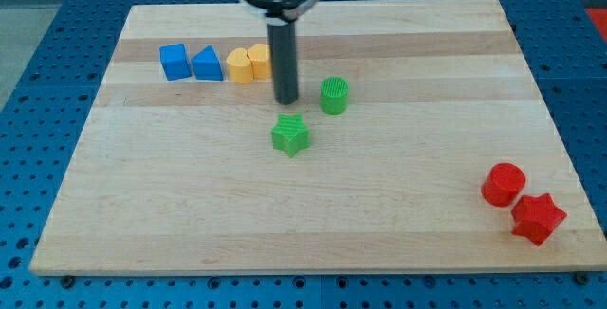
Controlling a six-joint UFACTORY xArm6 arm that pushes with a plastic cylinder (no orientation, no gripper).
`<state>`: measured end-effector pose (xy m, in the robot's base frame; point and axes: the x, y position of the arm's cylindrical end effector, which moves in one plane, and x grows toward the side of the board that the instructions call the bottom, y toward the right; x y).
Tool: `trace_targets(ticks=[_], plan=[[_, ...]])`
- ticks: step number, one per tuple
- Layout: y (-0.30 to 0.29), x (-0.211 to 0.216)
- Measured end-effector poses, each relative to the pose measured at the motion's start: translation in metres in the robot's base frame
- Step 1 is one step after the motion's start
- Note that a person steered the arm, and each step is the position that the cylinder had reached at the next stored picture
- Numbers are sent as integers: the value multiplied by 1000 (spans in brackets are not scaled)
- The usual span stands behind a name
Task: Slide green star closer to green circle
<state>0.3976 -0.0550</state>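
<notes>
The green star (pixel 290 135) lies near the middle of the wooden board. The green circle (pixel 334 95) stands up and to the right of it, a small gap between them. My tip (pixel 285 100) is at the end of the dark rod, just above the star toward the view's top and to the left of the green circle. The tip looks a little apart from both blocks.
A blue cube (pixel 174 62), a blue triangle (pixel 207 63) and two yellow blocks (pixel 241 65) (pixel 260 59) sit in a row at the upper left, the right one partly behind the rod. A red circle (pixel 503 184) and red star (pixel 538 217) sit at the lower right.
</notes>
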Motion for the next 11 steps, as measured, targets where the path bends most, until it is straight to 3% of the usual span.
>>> trace_targets(ticks=[2,3,4,5,6,8,11], plan=[[-53,42],[-35,93],[-8,101],[25,99],[44,62],[45,55],[45,6]])
